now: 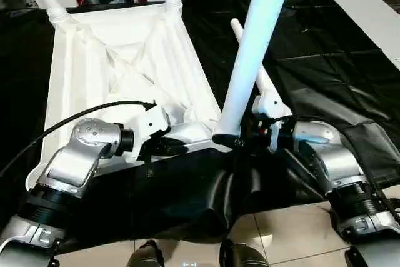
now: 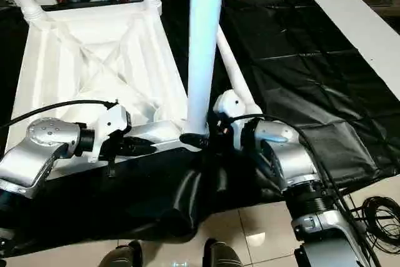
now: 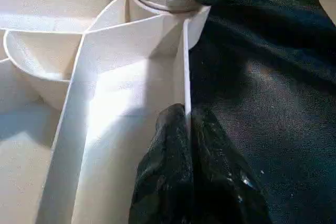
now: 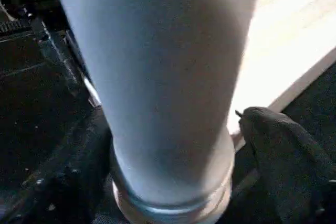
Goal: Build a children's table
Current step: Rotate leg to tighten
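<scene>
White ribbed plastic tabletop (image 1: 112,60): upside down on black sheet (image 1: 325,73). Left gripper (image 3: 186,124): pinched onto its rim wall. Right gripper (image 4: 173,166): fingers spread wide around upright white tapered tube leg (image 1: 253,54) in near corner socket.

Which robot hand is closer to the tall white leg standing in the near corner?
Right. The right gripper has its fingers on either side of the tall white tube leg. The left gripper pinches the white ribbed tabletop's edge beside it.

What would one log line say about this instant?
left pincer: shut on tabletop rim | right pincer: around leg base, leg upright in near corner socket | spare leg: on black sheet
</scene>
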